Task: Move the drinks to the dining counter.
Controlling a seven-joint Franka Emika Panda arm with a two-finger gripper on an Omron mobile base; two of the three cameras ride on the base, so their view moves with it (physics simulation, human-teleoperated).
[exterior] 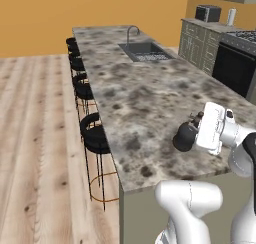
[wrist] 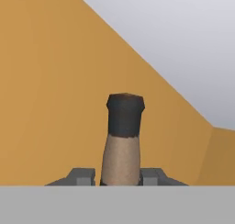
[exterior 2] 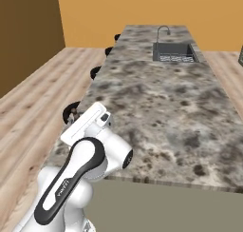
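Squat black bottle (exterior: 186,137) clamped in end effector (exterior: 196,123) above dining counter (exterior: 145,103), stools (exterior: 95,133) alongside.

Long speckled grey-brown surface (exterior: 145,103). Steel sink (exterior: 145,52) with a bent tap (exterior: 132,33) set in at the far end. Squat black bottle (exterior: 186,136) near the close end; cannot tell if resting on top or lifted.

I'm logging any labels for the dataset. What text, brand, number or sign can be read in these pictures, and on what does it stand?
Robot arm: a small dark line of lettering runs along the black link, too small and blurred to read.
Black bottle, held by the gripper: no label legible.
Dining counter: no text.
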